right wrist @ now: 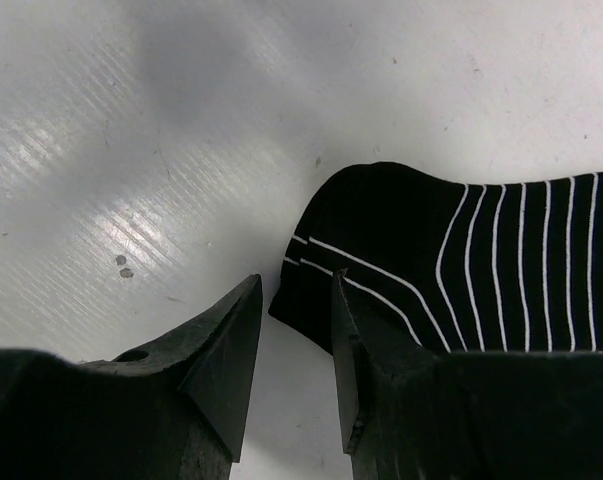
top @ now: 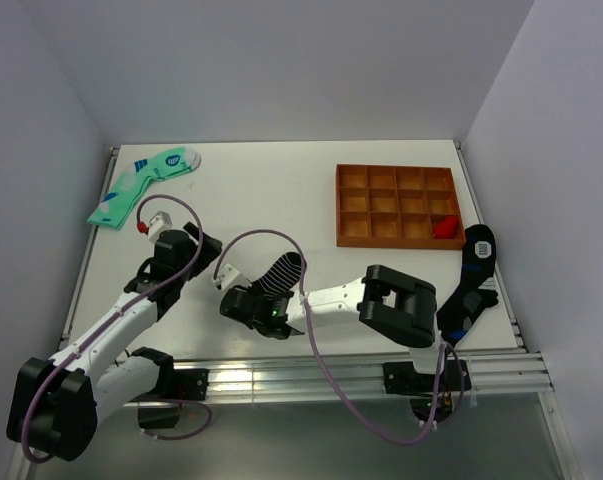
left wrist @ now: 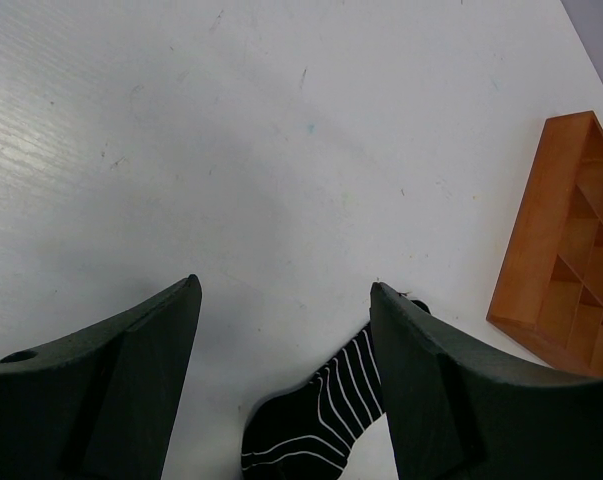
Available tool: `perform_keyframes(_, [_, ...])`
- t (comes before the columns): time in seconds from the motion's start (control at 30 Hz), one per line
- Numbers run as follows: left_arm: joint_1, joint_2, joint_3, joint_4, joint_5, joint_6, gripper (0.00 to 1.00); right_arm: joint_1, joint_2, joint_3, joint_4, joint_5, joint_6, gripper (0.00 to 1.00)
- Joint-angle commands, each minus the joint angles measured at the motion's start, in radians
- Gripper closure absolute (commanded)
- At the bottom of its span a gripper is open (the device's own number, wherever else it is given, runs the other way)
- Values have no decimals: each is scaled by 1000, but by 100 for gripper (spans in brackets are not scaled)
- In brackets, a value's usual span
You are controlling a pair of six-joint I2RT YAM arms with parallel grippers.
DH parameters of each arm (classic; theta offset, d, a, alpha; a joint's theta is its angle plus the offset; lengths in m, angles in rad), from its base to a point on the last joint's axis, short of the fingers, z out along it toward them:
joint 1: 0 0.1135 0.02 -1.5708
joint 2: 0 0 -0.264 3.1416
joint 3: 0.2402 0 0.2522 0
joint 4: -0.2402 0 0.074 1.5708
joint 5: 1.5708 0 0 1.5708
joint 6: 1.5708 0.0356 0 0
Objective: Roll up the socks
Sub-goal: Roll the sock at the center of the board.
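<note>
One black sock with thin white stripes (top: 281, 272) lies flat on the white table (top: 271, 190) between my two arms. In the right wrist view its cuff end (right wrist: 461, 270) sits just ahead of my right gripper (right wrist: 296, 276), whose fingers stand a little apart with the sock's end corner showing between them; the right finger overlaps the sock's edge. From above, that gripper (top: 243, 300) is low at the sock's near end. My left gripper (top: 206, 245) hovers left of the sock, wide open and empty (left wrist: 284, 283). The sock (left wrist: 326, 415) shows below, beside its right finger.
An orange wooden compartment tray (top: 341, 205) stands at the back right, a red piece (top: 444, 228) in one cell; its corner (left wrist: 541, 270) shows in the left wrist view. A mint-green sock (top: 141, 185) lies at the back left. A dark sock with blue marks (top: 476, 275) lies by the right edge.
</note>
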Motion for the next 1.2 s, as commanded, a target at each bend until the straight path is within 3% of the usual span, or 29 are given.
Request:
perform_keyframes(0.0, [5, 2, 22, 32, 13, 19, 26, 8, 23, 43, 21, 4, 22, 59])
perform_keyframes(0.37, [5, -4, 30, 24, 16, 22, 26, 8, 66, 42, 28, -19, 50, 60])
perform_keyframes(0.67, [5, -5, 27, 24, 14, 21, 27, -1, 34, 2, 55, -50, 61, 74])
perform_keyframes(1.17, [5, 16, 2, 58, 27, 28, 27, -70, -65, -107, 158, -226, 111, 85])
